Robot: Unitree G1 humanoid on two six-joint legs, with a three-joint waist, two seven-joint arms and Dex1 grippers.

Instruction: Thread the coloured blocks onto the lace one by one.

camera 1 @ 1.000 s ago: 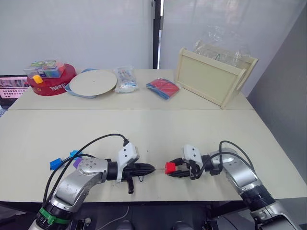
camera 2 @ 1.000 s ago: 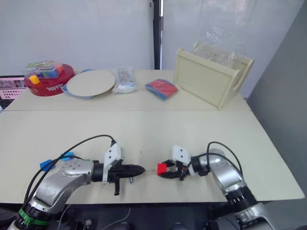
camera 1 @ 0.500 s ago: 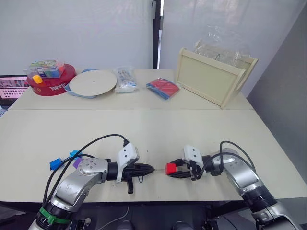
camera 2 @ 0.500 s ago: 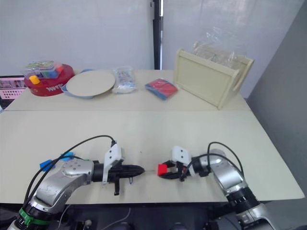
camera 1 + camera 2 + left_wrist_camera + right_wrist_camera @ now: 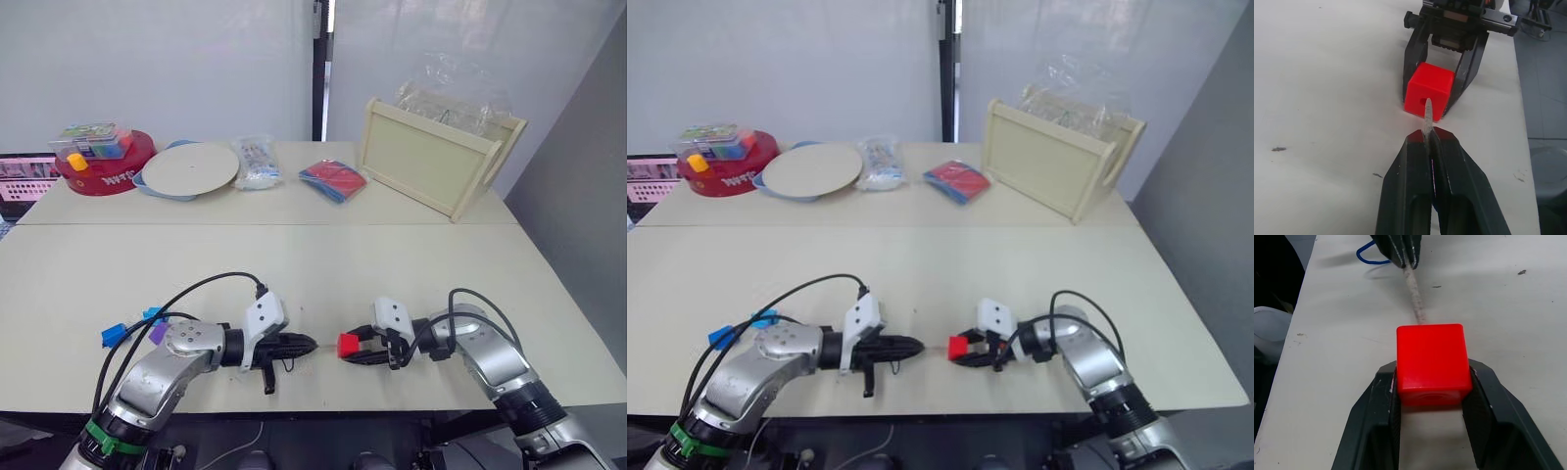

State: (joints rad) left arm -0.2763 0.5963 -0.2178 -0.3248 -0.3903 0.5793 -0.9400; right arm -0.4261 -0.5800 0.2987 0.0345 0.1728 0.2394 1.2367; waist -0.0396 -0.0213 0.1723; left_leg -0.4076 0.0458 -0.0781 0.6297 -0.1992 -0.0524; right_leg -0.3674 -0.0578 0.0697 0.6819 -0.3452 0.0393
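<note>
My right gripper is shut on a red block, held low over the table near its front edge. In the right wrist view the red block sits squarely between the two fingers. My left gripper is shut on the lace, whose pale stiff tip points at the hole in the red block and reaches its mouth. A dark blue loop of lace trails behind the left fingers. Two blue blocks and a purple block lie by my left arm.
On the far table stand a red round tin with a clear box on it, a pale plate, a clear bag, a red-and-blue packet and a tilted wooden tray. The table's front edge runs just below both grippers.
My left arm has edged slightly to the right, bringing the lace tip closer to the red block. The right gripper and its block have stayed put.
</note>
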